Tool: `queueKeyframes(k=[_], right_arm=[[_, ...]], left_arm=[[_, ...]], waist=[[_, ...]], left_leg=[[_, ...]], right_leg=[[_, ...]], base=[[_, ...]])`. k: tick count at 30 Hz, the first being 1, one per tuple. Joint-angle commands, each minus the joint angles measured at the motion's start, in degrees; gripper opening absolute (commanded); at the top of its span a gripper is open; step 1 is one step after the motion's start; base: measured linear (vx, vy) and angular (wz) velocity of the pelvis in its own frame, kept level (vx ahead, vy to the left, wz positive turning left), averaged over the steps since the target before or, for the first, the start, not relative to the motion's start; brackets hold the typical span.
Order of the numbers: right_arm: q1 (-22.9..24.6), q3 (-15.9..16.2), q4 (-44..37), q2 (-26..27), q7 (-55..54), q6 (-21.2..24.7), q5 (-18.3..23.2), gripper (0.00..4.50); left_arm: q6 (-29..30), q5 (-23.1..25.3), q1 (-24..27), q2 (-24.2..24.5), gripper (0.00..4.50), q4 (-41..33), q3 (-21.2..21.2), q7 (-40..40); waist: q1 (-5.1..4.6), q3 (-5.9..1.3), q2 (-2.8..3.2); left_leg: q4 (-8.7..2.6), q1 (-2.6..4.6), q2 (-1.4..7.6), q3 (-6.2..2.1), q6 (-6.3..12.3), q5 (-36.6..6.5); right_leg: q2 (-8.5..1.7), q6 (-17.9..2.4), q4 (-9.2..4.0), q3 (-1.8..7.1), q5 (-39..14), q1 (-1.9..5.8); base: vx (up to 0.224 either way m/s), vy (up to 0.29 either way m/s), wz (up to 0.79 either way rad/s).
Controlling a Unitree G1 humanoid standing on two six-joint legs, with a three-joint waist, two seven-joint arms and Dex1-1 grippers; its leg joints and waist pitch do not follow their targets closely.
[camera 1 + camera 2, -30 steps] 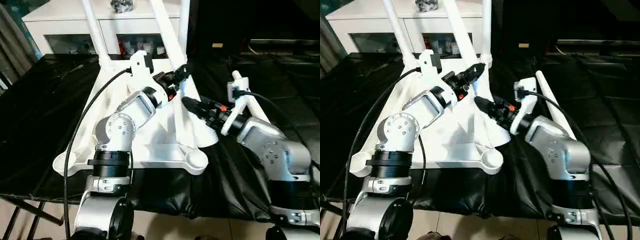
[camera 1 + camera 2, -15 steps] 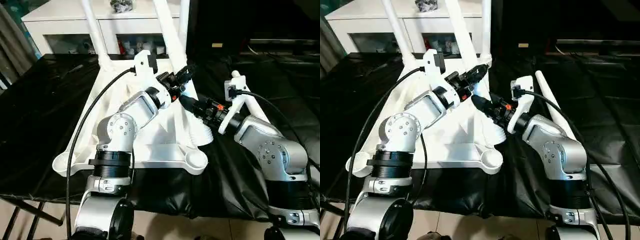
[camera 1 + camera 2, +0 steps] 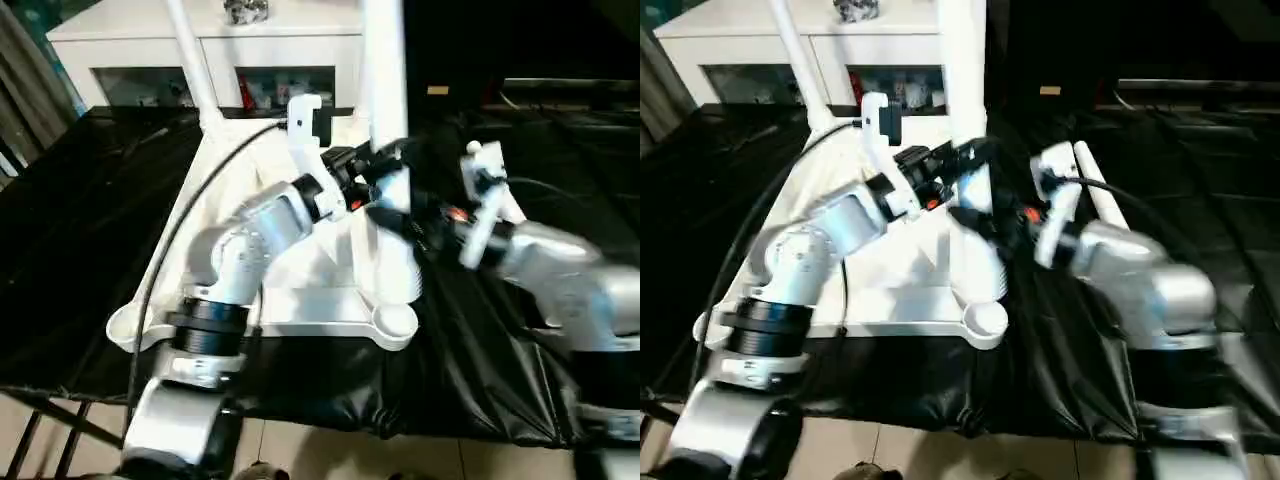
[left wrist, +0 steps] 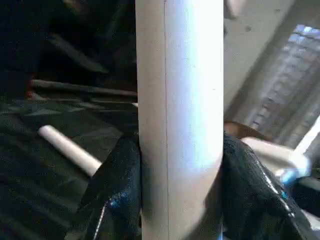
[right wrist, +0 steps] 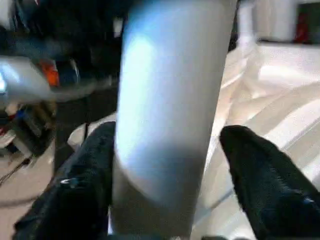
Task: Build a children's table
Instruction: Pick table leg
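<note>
The children's table lies upside down on black cloth: a white ribbed tabletop [image 3: 290,310] with round corner sockets. One white leg [image 3: 190,60] stands in the far left socket. A thicker leg [image 3: 385,80] stands upright at the tabletop's right side, its lower end just behind the near right socket [image 3: 395,322]. My left gripper [image 3: 383,165] is shut on this leg, and both black fingers [image 4: 117,190] press its sides. My right gripper [image 3: 405,215] straddles the same leg lower down. It is open, one finger [image 5: 260,185] standing clear of the tube.
Another white leg [image 3: 1095,185] lies loose on the black cloth to the right of the tabletop. A white cabinet [image 3: 270,40] stands behind the table's far edge. Black cloth hangs over the near edge above the tiled floor.
The held leg has swung from a slant to upright and moved right, towards the near right socket. The right gripper has opened around it. The left gripper has closed tighter on it.
</note>
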Motion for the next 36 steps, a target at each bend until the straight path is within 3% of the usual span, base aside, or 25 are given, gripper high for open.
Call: queueKeyframes(k=[1,5,8,13,28,29,33,34,36], right_arm=[[-0.1,1.1,-0.7,-0.9,1.7,0.7,0.8,3.8],[-0.8,2.4,0.4,-2.9,4.9,0.6,0.9,4.14],[-1.2,3.6,0.4,-3.9,7.0,0.9,1.1,4.31],[-1.6,5.7,0.3,-5.9,10.5,1.7,0.9,4.32],[-1.9,8.1,0.6,-8.2,15.0,3.1,1.6,4.32],[-1.8,8.2,0.7,-8.2,15.0,3.1,1.5,4.05],[-1.9,8.3,1.2,-8.1,15.2,3.3,1.6,3.93],[-1.9,8.3,1.2,-8.1,15.3,3.3,1.7,3.65],[-1.9,8.4,1.3,-8.0,15.4,3.4,1.7,3.57]], left_arm=[[-0.4,-0.7,-0.4,0.9,1.85,-1.6,-0.3,-1.9],[-0.2,-2.4,0.1,1.7,1.85,-2.7,-0.7,-5.1],[1.1,-3.2,1.0,2.2,1.85,-4.0,-1.5,-6.5],[1.6,-2.8,1.5,2.7,1.85,-4.5,-1.9,-8.5],[2.2,-2.7,1.8,4.1,1.85,-5.4,-3.2,-11.3],[2.3,-2.8,1.8,4.1,1.85,-5.5,-3.4,-11.4],[2.7,-2.9,2.3,4.2,1.85,-6.2,-4.1,-12.2],[2.7,-2.8,2.4,4.2,1.85,-6.3,-4.3,-12.3],[2.6,-2.7,2.5,4.2,1.85,-6.3,-4.4,-12.4]], waist=[[0.26,-4.06,-1.78],[0.29,-4.08,-1.86],[0.36,-4.15,-1.78],[0.42,-4.16,-2.03],[0.44,-4.21,-1.86],[0.43,-4.22,-1.9],[0.43,-4.22,-1.9],[0.47,-4.22,-1.85],[0.49,-4.21,-1.85]], left_leg=[[-3.28,0.65,2.02,-1.08,4.33,-7.3],[-3.27,0.8,2.08,-1.07,4.13,-7.6],[-3.17,0.76,2.21,-1.05,4.62,-6.8],[-3.11,0.75,2.24,-1.06,4.96,-6.4],[-3.04,0.79,2.22,-1.11,4.53,-6.9],[-3.02,0.78,2.2,-1.11,4.58,-6.8],[-3.0,0.79,2.22,-1.1,4.58,-6.8],[-3.02,0.81,2.25,-1.12,4.59,-6.8],[-3.01,0.8,2.24,-1.11,4.53,-6.9]], right_leg=[[-2.62,-10.6,-4.2,1.83,-15.9,3.49],[-2.62,-10.5,-4.23,1.85,-17.0,3.39],[-2.6,-11.5,-3.91,1.93,-14.8,3.38],[-2.61,-11.7,-3.85,1.94,-14.9,3.49],[-2.53,-11.9,-3.78,1.92,-14.8,3.52],[-2.55,-12.0,-3.76,1.92,-14.6,3.53],[-2.53,-12.0,-3.78,1.92,-14.9,3.51],[-2.57,-12.1,-3.76,1.91,-14.9,3.5],[-2.54,-12.1,-3.77,1.91,-15.0,3.51]], base=[[0.0,0.0,0.0],[0.0,0.0,0.0],[0.0,0.0,0.0],[0.0,0.0,0.0],[0.0,0.0,0.0],[0.0,0.0,0.0],[0.0,0.0,0.0],[0.0,0.0,0.0],[0.0,0.0,0.0]])
